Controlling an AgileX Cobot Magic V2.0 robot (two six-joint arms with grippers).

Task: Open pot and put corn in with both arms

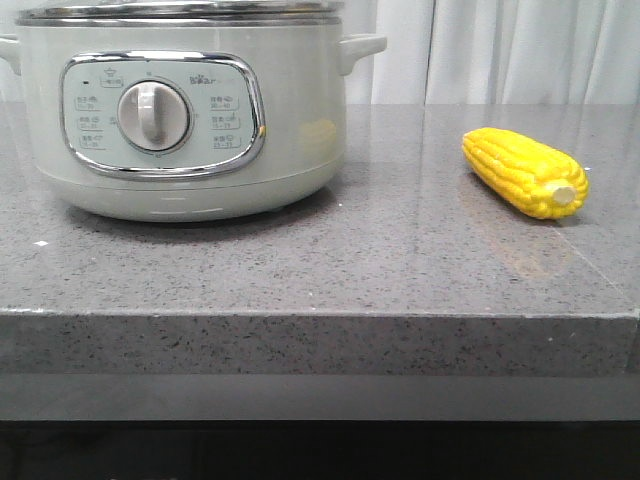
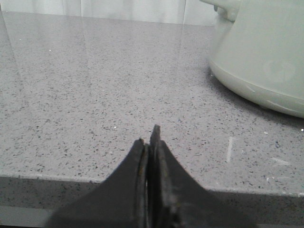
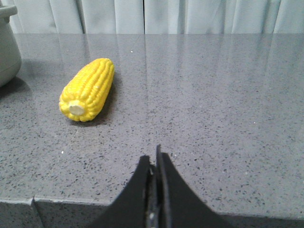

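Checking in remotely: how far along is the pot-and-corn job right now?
Nothing looks done. The pot has its lid on, and the corn lies on the counter to the pot's right, apart from it. Nothing is in hand: the left gripper and right gripper are both shut, empty, back near the counter's front edge. Left: lift the lid, pick up the corn, drop it in.

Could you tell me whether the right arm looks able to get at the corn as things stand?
Probably yes: bare countertop lies between the shut right gripper and the corn, which lies apart from the pot.
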